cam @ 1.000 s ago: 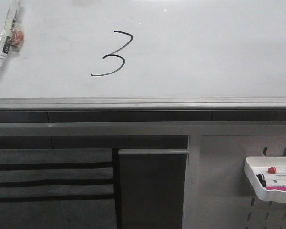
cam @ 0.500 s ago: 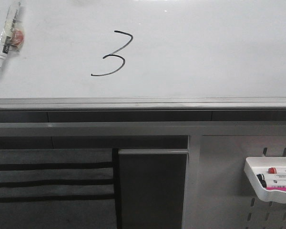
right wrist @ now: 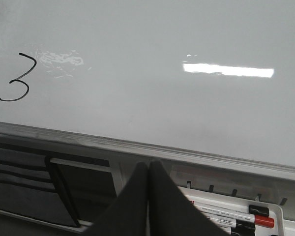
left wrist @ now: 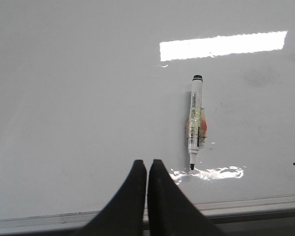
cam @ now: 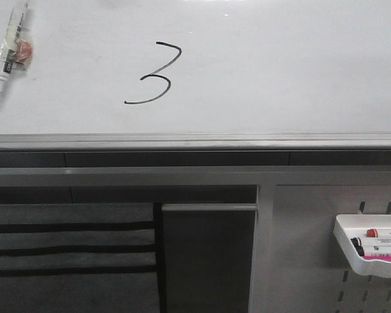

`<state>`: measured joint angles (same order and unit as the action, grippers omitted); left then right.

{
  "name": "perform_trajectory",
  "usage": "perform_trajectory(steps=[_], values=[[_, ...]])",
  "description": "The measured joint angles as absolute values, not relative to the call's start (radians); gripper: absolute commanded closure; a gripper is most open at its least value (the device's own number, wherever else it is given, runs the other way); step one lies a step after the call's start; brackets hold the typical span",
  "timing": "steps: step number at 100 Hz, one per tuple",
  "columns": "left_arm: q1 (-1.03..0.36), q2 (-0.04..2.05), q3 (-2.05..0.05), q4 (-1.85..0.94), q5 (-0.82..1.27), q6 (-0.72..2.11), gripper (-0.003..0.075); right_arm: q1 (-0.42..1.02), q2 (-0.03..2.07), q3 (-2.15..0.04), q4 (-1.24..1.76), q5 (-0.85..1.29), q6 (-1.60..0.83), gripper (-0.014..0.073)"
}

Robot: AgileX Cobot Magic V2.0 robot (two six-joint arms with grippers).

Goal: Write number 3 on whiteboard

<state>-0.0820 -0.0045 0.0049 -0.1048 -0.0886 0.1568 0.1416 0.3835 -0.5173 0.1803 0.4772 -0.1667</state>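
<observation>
We read a black number 3 (cam: pixel 154 73) on the whiteboard (cam: pixel 280 72) near its lower edge, an uncapped marker (cam: pixel 10 49) toward its left edge, both the left claw (left wrist: pixel 147 164) and right claw (right wrist: pixel 148 167) pressed together, empty.

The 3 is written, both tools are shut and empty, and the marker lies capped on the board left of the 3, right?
Not capped: the left wrist view shows the marker with its tip bare. The rest holds.

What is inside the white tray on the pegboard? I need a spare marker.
The white tray holds a red-capped marker and a black-capped marker, lying flat. Something pink lies in front; the tray wall hides the rest.
</observation>
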Motion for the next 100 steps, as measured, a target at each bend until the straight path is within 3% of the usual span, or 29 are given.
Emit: perform_trajectory(steps=[53,76,100], values=[[-0.082,-0.004,0.005,-0.107,-0.089,0.157,0.0741,0.137,0.370,-0.496,0.173,0.453,-0.167,0.0663],[-0.082,-0.004,0.005,-0.107,-0.089,0.157,0.0741,0.066,0.182,-0.226,0.164,0.188,-0.167,0.0663],[-0.082,-0.004,0.005,-0.107,-0.089,0.157,0.0741,0.022,0.032,0.004,0.196,0.086,-0.167,0.0663]])
